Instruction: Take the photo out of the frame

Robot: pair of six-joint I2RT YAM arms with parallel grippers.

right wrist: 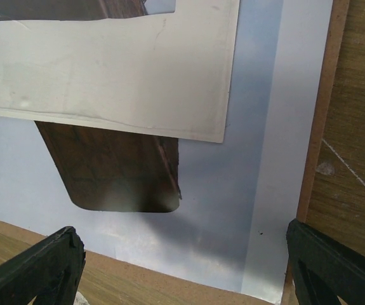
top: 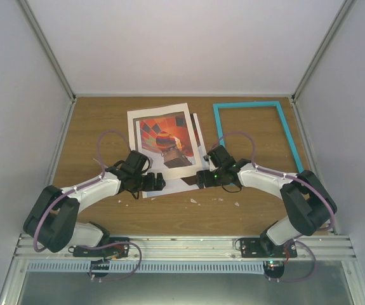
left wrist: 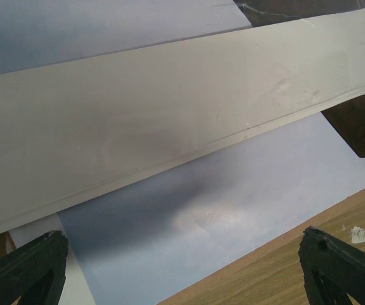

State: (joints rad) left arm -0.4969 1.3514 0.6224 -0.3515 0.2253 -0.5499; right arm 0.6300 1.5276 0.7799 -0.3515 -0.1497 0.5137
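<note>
Left gripper [top: 153, 183] and right gripper [top: 202, 178] stood wide, empty, at the photo's [top: 163, 138] near edge. Frame [top: 245, 103] lay emptied beyond the right gripper. White mat [top: 145, 117] covered the photo, probably hindering pickup.

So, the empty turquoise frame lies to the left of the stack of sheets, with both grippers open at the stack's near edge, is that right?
No: the top view shows the frame to the right of the stack of sheets. The rest holds: left gripper and right gripper open at its near edge.
</note>
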